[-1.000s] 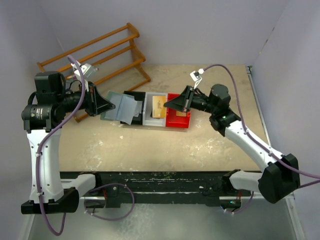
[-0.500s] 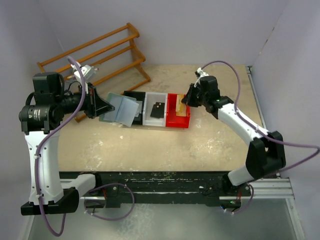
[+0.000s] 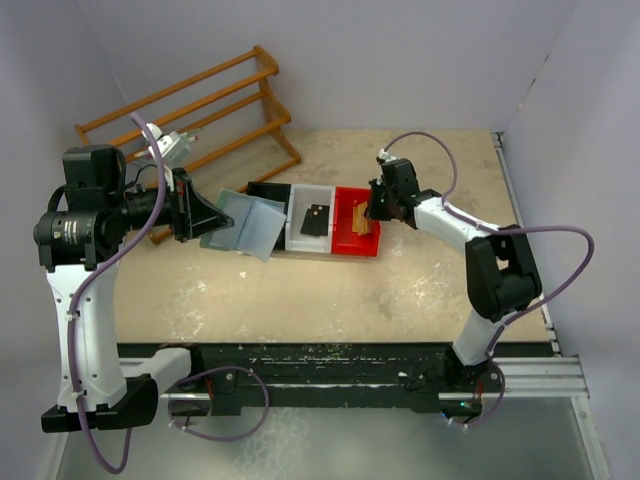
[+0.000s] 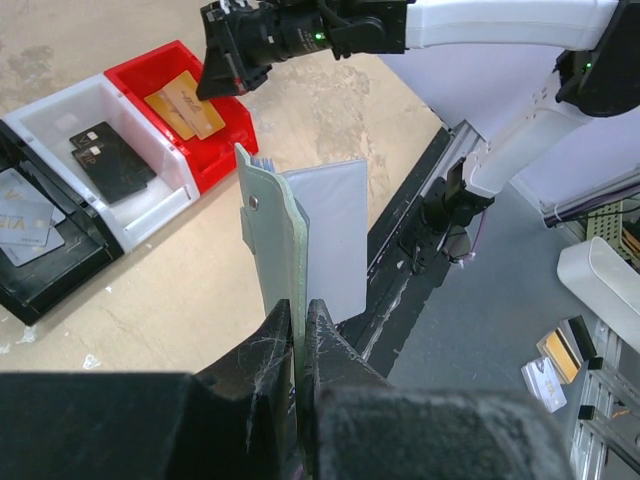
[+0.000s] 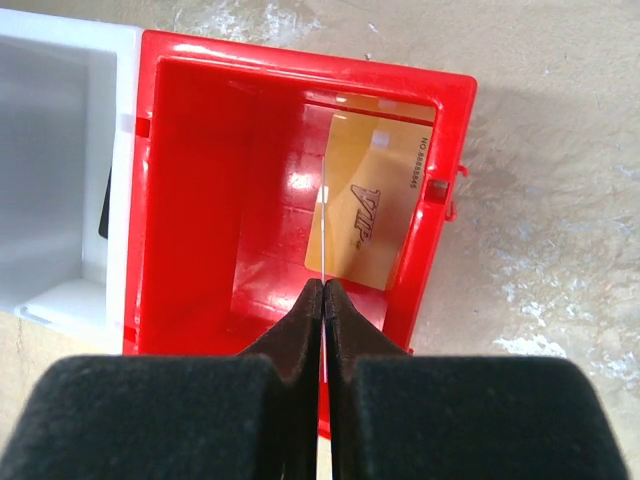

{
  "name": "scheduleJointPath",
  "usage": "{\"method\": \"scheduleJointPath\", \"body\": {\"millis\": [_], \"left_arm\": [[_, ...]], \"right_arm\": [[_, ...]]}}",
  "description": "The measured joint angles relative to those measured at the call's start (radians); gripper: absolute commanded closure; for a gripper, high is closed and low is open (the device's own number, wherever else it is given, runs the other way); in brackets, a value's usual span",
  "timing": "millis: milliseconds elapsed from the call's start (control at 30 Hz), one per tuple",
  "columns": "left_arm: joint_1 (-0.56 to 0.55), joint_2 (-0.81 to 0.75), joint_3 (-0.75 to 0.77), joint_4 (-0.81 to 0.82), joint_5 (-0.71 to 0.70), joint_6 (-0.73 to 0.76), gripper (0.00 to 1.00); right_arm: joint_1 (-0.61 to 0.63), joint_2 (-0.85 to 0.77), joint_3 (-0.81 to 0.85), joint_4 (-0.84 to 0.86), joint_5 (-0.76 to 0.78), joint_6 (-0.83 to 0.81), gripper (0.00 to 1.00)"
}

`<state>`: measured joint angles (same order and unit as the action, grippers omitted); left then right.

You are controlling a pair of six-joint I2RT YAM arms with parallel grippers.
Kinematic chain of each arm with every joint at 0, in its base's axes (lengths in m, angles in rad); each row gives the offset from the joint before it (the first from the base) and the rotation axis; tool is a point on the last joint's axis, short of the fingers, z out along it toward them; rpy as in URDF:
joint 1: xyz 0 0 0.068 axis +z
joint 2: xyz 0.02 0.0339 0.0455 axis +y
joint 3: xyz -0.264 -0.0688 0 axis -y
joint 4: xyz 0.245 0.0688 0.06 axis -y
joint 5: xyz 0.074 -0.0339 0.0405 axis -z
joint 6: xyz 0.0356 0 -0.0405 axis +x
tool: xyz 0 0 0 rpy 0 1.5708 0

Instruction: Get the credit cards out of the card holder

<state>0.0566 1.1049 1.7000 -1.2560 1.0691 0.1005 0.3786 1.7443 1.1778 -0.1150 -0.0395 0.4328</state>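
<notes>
Nearest, a black rail (image 3: 330, 360) carries both arm bases. Beyond it, the beige table (image 3: 330, 300) is scuffed with white smears. The left gripper (image 4: 300, 318) pinches the card holder (image 4: 272, 235), open and raised left of 3 bins (image 3: 297, 243). The right gripper (image 5: 324, 288), pressed together, hangs over the red bin (image 5: 165, 150), where an orange card (image 5: 375, 225) lies. A thin edge at its tips may be another card. A wooden rack (image 3: 190, 110) stands by pale walls (image 3: 400, 50).
</notes>
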Motion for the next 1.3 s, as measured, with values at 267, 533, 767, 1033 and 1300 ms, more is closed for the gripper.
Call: {"method": "scheduleJointPath", "body": {"millis": [267, 533, 767, 1033, 1300], "left_arm": [[0.0, 0.0, 0.004, -0.003, 0.013, 0.0, 1.0], [0.0, -0.001, 0.01, -0.003, 0.029, 0.0, 1.0], [0.0, -0.001, 0.01, -0.003, 0.04, 0.0, 1.0], [0.0, 0.0, 0.01, -0.003, 0.084, -0.001, 1.0], [0.0, 0.024, 0.01, -0.005, 0.217, -0.015, 1.0]], "right_arm": [[0.0, 0.051, 0.0, 0.052, -0.03, 0.001, 0.95], [0.01, 0.047, 0.0, 0.041, 0.019, 0.0, 0.73], [0.063, -0.079, 0.003, -0.017, 0.099, -0.006, 0.53], [0.087, -0.379, 0.03, 0.05, -0.205, -0.06, 0.2], [0.177, -0.578, 0.018, 0.253, -0.569, -0.101, 0.15]]}}
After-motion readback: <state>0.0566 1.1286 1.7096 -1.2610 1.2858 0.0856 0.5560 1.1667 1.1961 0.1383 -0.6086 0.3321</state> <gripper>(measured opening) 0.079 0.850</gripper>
